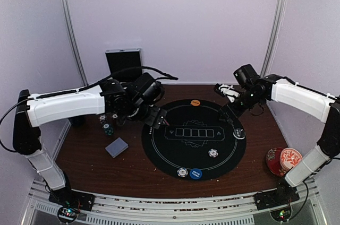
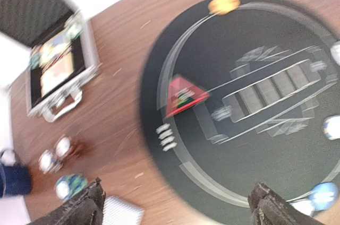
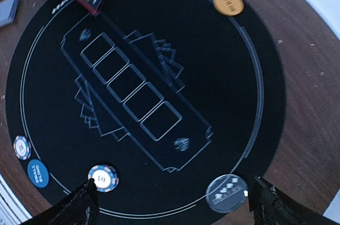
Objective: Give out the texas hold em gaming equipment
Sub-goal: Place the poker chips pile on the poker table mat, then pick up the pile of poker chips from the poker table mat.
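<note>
Both wide and empty: left claw near the red triangle marker, right claw over the mat.

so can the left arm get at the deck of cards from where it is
Probably yes: the deck of cards lies flat on the table beside the mat, close to the open left gripper, nothing on top of it. The chips stand apart from it.

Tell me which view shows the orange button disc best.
Right wrist: the orange button disc is sharp and unobstructed on the edge of the black mat, its dark print visible. Left wrist shows it blurred; the top view shows it small at the mat's far edge.
</note>
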### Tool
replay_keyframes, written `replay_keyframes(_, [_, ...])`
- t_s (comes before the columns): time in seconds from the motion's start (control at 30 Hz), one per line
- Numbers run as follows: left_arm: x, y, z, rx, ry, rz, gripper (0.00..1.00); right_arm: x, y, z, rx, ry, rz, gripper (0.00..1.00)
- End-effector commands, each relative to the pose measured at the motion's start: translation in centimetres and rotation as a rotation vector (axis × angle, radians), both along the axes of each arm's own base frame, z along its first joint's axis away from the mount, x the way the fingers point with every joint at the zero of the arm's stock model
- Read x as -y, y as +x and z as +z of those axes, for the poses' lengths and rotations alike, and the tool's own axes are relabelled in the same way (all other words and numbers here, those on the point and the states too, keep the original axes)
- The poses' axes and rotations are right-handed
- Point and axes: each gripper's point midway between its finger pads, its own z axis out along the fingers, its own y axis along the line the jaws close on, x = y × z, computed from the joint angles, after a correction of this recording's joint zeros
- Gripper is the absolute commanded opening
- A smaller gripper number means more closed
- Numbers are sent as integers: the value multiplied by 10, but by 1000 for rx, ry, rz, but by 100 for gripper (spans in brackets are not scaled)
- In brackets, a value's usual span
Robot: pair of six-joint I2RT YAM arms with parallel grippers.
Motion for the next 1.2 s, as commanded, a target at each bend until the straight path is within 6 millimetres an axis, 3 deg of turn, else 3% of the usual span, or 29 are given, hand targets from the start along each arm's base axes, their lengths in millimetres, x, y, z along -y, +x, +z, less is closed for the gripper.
replay_keyframes(0.0, [-59, 7, -20, 7, 67, 111, 98, -15, -44, -36, -61, -122, 134, 100])
replay_keyframes(0.23, [-109, 14, -28, 37, 35, 166, 98, -30, -74, -79, -116, -203, 226, 100])
replay_keyframes(0.43, [-122, 10, -9, 74, 43, 165, 98, -41, -85, -106, -143, -274, 272, 98])
replay_keyframes(0.6, [-139, 8, -19, 89, 97, 166, 98, -46, -86, -121, -158, -304, 279, 98])
replay_keyframes(0.87, [-140, 10, -40, 40, 78, 144, 98, -43, -90, -141, -212, -332, 277, 91])
replay_keyframes(1.17, [-145, 15, -41, 29, 62, 163, 98, -44, -93, -144, -219, -324, 290, 86])
